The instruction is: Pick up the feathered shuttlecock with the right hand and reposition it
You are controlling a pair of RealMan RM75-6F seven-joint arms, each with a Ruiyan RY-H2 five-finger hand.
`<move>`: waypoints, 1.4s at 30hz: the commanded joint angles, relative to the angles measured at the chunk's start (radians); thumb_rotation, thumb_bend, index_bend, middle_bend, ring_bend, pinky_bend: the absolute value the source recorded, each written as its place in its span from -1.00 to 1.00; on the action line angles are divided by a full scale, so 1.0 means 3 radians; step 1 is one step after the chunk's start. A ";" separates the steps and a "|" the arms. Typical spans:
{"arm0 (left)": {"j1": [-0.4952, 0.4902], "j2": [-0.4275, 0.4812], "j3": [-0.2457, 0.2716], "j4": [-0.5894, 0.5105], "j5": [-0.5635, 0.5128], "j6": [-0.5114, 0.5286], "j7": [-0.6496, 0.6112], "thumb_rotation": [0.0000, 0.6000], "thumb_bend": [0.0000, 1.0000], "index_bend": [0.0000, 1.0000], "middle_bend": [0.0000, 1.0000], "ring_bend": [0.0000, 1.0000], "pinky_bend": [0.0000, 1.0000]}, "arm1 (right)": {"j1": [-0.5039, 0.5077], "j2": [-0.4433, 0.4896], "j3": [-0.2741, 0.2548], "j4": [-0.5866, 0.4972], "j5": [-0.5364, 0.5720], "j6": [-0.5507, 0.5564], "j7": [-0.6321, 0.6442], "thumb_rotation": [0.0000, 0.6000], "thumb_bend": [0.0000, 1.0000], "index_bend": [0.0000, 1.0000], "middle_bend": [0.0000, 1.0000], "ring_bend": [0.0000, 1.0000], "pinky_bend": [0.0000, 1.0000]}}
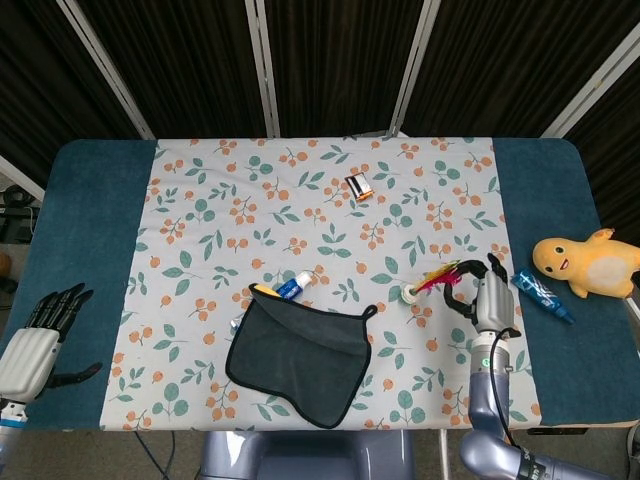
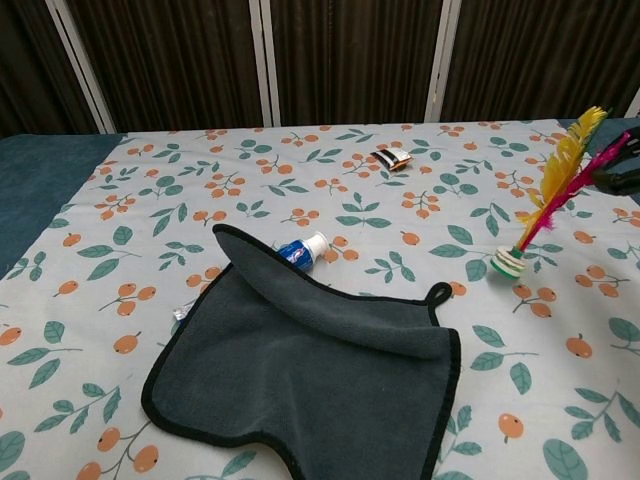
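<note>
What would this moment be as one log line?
right hand: holds shuttlecock feathers, tilted | base on cloth | left hand: idle

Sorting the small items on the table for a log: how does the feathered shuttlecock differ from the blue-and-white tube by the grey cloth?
The feathered shuttlecock leans tilted, its feathers at the right hand; the blue-and-white tube lies flat, untouched. The shuttlecock stands uncovered, while the grey cloth hides part of the tube. Both rest on the patterned tablecloth.
</note>
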 commanded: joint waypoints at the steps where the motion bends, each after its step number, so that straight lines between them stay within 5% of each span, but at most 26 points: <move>1: 0.0000 0.0002 0.0000 -0.0003 -0.0003 -0.0003 0.0000 0.98 -0.64 -1.00 -1.00 -1.00 -1.00 | -0.0006 0.0004 -0.0007 0.0011 0.0007 -0.0010 0.0010 1.00 -0.24 0.18 -0.38 -1.00 -1.00; 29: 0.0003 0.0004 -0.0001 -0.0010 -0.0006 -0.0003 0.0002 1.00 -0.64 -1.00 -1.00 -1.00 -1.00 | -0.0083 0.0094 -0.0037 -0.0062 0.0078 0.0026 0.0007 1.00 -0.23 0.15 -0.40 -1.00 -1.00; 42: 0.0007 0.0004 -0.0002 -0.0010 0.0001 0.0008 0.0007 1.00 -0.64 -1.00 -1.00 -1.00 -1.00 | -0.0251 0.0350 -0.0183 -0.0311 -0.0053 0.0087 0.0010 1.00 -0.29 -0.37 -0.67 -1.00 -1.00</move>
